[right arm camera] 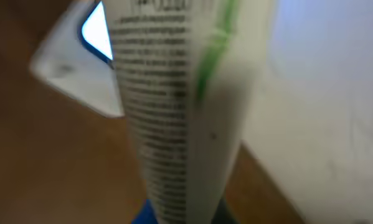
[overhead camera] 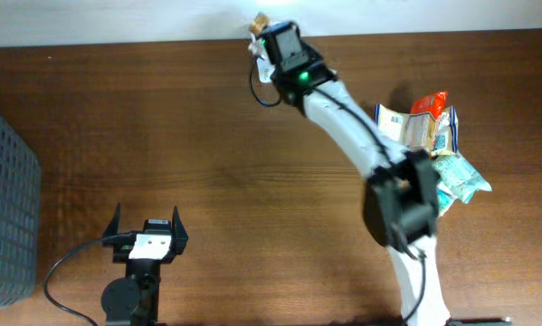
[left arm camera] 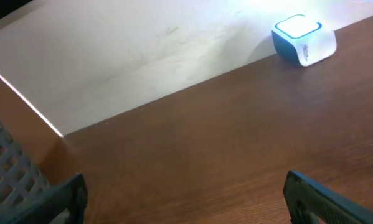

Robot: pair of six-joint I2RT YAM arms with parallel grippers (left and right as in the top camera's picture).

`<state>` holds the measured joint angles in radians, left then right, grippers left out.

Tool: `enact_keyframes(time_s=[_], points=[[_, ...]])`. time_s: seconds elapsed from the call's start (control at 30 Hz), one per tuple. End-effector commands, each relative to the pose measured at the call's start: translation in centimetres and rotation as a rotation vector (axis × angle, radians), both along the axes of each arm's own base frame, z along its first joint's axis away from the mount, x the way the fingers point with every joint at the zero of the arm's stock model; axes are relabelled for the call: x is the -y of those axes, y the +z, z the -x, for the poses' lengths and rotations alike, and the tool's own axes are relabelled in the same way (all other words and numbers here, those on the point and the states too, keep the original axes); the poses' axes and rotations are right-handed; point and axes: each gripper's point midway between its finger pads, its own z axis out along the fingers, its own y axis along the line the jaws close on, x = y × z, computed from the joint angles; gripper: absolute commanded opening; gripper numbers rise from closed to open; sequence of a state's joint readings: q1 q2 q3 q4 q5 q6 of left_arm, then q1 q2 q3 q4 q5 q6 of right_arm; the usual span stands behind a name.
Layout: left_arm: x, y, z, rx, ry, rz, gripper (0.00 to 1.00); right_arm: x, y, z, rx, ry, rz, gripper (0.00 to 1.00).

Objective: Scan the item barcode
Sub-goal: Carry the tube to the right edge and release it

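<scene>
A white packet [right arm camera: 186,112] with lines of small print and a green stripe stands upright in my right gripper [right arm camera: 186,214], which is shut on its lower end. Just behind it to the left is the white scanner [right arm camera: 74,74], its lit window [right arm camera: 96,34] facing the packet. From overhead, the right gripper [overhead camera: 284,50] reaches to the table's far edge, with a bit of the packet [overhead camera: 258,25] showing past it. The left wrist view has the blue-and-white scanner [left arm camera: 303,38] far off. My left gripper [overhead camera: 147,217] rests open and empty near the front left, its fingers [left arm camera: 68,196] spread wide.
A grey mesh basket [overhead camera: 4,199] stands at the left edge, close to the left gripper. A pile of snack packets [overhead camera: 433,136] lies at the right, beside the right arm's elbow. Beyond the table's far edge is a white surface [left arm camera: 142,56].
</scene>
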<state>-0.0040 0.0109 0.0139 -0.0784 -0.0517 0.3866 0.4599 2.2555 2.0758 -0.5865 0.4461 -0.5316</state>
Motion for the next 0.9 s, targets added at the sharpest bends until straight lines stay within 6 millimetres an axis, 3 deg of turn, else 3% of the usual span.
enact_keyframes(time_s=[0.0, 0.07, 0.13, 0.2, 0.33, 0.4, 0.53, 0.57, 0.6, 0.73, 0.77, 0.8, 0.83, 0.87], points=[[-0.1, -0.1, 0.0, -0.001, 0.0, -0.011, 0.99, -0.8, 12.4, 6.2, -0.003, -0.065, -0.538, 0.04], [-0.1, -0.1, 0.0, -0.001, 0.0, -0.011, 0.99, 0.9, 12.6, 9.5, -0.128, -0.135, -0.624, 0.04], [-0.1, -0.1, 0.0, -0.001, 0.0, -0.011, 0.99, 3.8, 10.6, 13.2, -0.31, -0.263, -0.648, 0.04], [-0.1, -0.2, 0.0, -0.002, 0.0, -0.011, 0.99, 7.4, 7.2, 16.4, -0.486, -0.43, -0.597, 0.04], [-0.1, -0.1, 0.0, -0.001, 0.001, -0.011, 0.99, 11.8, 0.6, 18.5, -0.643, -0.609, -0.54, 0.04], [-0.1, -0.2, 0.0, -0.002, 0.001, -0.011, 0.99, 14.2, -4.1, 19.3, -0.697, -0.683, -0.522, 0.04], [-0.1, -0.2, 0.0, -0.002, 0.0, -0.011, 0.99, 16.6, -11.2, 21.4, -0.753, -0.735, -0.492, 0.04], [-0.1, -0.1, 0.0, -0.001, 0.0, -0.011, 0.99, 17.0, -12.5, 22.2, -0.77, -0.749, -0.486, 0.08], [-0.1, -0.1, 0.0, -0.001, 0.0, -0.011, 0.99, 17.1, -13.0, 22.6, -0.78, -0.756, -0.483, 0.21], [-0.1, -0.1, 0.0, -0.001, 0.0, -0.011, 0.99, 16.9, -13.0, 23.1, -0.802, -0.756, -0.491, 0.41], [-0.1, -0.1, 0.0, -0.001, 0.0, -0.011, 0.99, 16.3, -12.8, 23.2, -0.818, -0.748, -0.524, 0.61], [-0.1, -0.2, 0.0, -0.002, 0.0, -0.011, 0.99, 15.7, -12.4, 23.0, -0.821, -0.737, -0.558, 0.72], [-0.1, -0.2, 0.0, -0.002, 0.0, -0.011, 0.99, 15.4, -11.8, 22.8, -0.813, -0.724, -0.577, 0.99], [-0.1, -0.1, 0.0, -0.001, 0.0, -0.011, 0.99, 15.4, -10.6, 22.4, -0.789, -0.714, -0.589, 0.99]])
